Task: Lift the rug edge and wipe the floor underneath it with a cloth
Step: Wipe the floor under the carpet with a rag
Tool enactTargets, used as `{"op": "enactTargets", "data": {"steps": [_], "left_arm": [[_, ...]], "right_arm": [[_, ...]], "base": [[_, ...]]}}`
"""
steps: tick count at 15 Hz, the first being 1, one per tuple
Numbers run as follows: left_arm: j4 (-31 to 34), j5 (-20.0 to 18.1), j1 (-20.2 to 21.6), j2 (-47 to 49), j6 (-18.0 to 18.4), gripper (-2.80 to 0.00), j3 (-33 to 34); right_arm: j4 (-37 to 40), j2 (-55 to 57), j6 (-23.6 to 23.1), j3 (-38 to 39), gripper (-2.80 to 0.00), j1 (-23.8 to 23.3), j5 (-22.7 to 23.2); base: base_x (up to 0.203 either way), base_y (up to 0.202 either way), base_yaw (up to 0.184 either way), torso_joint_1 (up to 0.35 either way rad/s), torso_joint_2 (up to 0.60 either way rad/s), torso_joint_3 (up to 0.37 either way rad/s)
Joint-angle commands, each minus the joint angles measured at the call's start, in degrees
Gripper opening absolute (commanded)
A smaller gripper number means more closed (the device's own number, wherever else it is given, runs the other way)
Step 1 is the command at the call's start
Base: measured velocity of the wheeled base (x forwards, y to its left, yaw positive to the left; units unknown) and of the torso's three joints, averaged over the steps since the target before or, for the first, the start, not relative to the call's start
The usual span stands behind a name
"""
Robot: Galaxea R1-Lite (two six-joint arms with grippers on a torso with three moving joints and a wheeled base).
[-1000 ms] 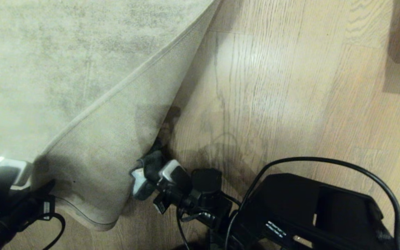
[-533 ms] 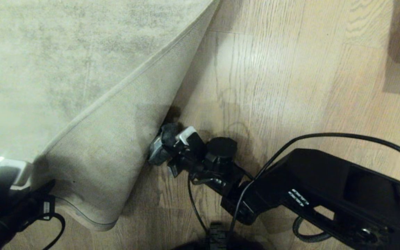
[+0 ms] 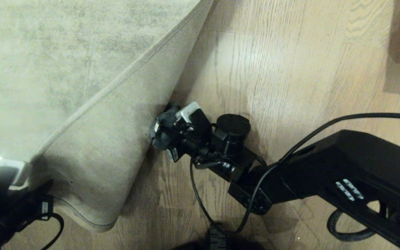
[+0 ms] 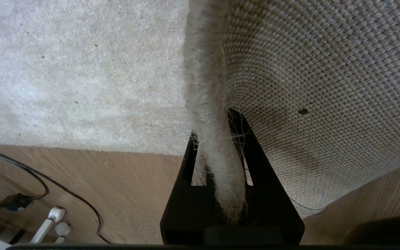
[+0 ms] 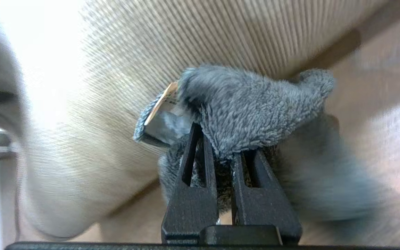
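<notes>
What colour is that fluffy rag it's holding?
Grey, with a faint blue-green tint; the cloth shows best in the right wrist view.

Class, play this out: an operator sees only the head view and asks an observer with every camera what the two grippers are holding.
Operator: Is the left gripper holding anything?
Observer: Yes, the left gripper is shut on the rug edge, lifted, backing showing.
Operator: And the right one?
Observer: The right gripper clamps the cloth, fluffy and grey.
Operator: Anything on that cloth?
Observer: A small tag sticks out at its side.
</notes>
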Motion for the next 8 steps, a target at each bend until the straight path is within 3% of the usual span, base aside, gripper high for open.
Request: {"op": "enactTargets", "data": {"steps": [1,8], "left_arm": [[-0.4,-0.1,0.0,0.0,0.1,-2.8,0.0],[-0.4,-0.1,0.2,-0.5,0.0,-2.8,0.0]], "right_arm": [[-0.4,-4.2,-0.1,4.1,-2.8,2.0,0.3],[-4.7,-7.2,-0.1,24.4,-2.8,11.4,0.2]], "base": [[0.0,0.0,0.0,0.0,0.0,0.0],[0.0,0.0,0.0,0.0,0.0,0.0]]}}
